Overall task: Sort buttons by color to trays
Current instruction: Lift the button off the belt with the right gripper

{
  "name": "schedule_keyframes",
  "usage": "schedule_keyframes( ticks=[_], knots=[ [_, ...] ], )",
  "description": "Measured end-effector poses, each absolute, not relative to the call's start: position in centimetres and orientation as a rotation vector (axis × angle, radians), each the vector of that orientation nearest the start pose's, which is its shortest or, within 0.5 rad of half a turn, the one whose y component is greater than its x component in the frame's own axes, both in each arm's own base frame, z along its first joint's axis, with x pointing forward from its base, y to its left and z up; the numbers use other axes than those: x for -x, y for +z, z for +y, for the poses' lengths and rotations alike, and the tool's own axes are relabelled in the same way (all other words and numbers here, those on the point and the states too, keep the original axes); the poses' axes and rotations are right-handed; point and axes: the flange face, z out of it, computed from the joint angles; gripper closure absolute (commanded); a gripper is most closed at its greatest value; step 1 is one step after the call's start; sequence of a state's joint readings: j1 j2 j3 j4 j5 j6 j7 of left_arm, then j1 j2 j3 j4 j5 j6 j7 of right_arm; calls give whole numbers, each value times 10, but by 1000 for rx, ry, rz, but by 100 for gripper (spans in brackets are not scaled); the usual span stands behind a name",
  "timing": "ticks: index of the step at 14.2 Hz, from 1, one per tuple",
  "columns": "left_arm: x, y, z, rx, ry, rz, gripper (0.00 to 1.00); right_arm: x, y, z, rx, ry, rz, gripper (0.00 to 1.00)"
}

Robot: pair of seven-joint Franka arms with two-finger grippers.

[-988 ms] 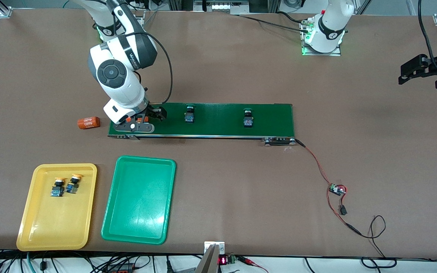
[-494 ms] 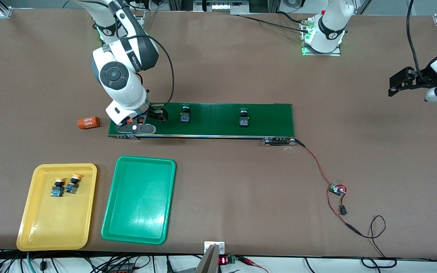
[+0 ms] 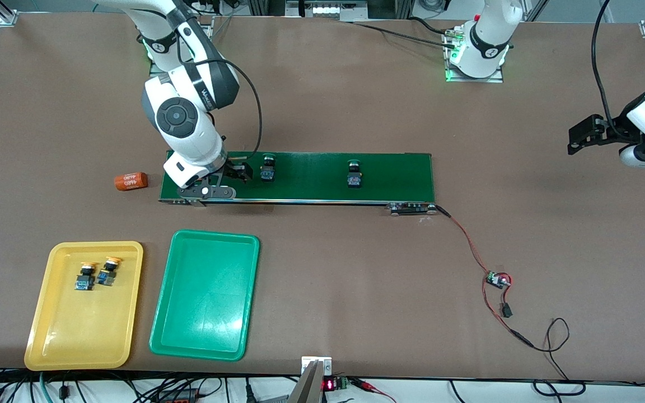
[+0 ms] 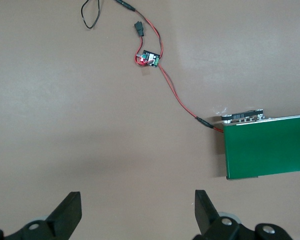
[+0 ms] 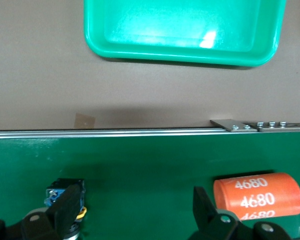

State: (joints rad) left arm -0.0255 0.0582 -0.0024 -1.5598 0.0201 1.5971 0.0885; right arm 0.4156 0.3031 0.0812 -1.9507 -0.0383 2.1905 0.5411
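Running along the edge nearest the front camera, a strip of black cables (image 3: pixel 132 389) and a small red display (image 3: pixel 328 384) lie below the brown counter (image 3: pixel 356 291). On the counter, nearest the camera toward the right arm's end, sits the yellow tray (image 3: pixel 48 341), and two yellow-capped buttons (image 3: pixel 96 272) lie in it side by side. Just beside it is the green tray (image 3: pixel 188 336), with nothing in it. Toward the left arm's end, a red and black wire (image 3: pixel 471 246) leads to a small circuit board (image 3: pixel 497 279).

Farther from the camera lies the long dark green conveyor belt (image 3: pixel 311 187). Two green-capped buttons stand on it, well apart: one (image 3: pixel 267 168) a bit to the right arm's side of the belt's middle, the other (image 3: pixel 354 174) past the middle toward the left arm's end. An orange cylinder (image 3: pixel 131 181) printed "4680" rests on the counter just off the belt's end. The right wrist view shows another orange cylinder (image 5: pixel 258 196) on the belt.

The right gripper (image 3: pixel 227 176) hangs low over the belt's end, fingers spread wide, close to the nearer green-capped button and holding nothing. The left gripper (image 3: pixel 583 134) hovers over bare counter at the left arm's end, also wide open and empty.

Farthest away, the two arm bases (image 3: pixel 476 53) stand at the counter's edge, with aluminium framing (image 3: pixel 322 8) around them.
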Motion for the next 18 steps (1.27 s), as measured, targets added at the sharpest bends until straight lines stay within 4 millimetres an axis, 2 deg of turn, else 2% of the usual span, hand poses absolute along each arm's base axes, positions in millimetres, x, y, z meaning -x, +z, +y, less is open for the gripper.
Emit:
schedule_keyframes(
  ticks=[6, 16, 17, 18],
  knots=[
    [-574, 599, -16, 3117, 33, 187, 0, -517, 313, 312, 3167, 112, -12, 0],
    [-573, 598, -16, 3116, 42, 186, 0, -512, 274, 322, 3177, 159, -39, 0],
    [-573, 598, -16, 3115, 43, 186, 0, -512, 271, 321, 3178, 163, -38, 8],
    [-573, 598, -16, 3114, 43, 186, 0, -512, 268, 321, 3180, 169, -37, 20]
  ],
)
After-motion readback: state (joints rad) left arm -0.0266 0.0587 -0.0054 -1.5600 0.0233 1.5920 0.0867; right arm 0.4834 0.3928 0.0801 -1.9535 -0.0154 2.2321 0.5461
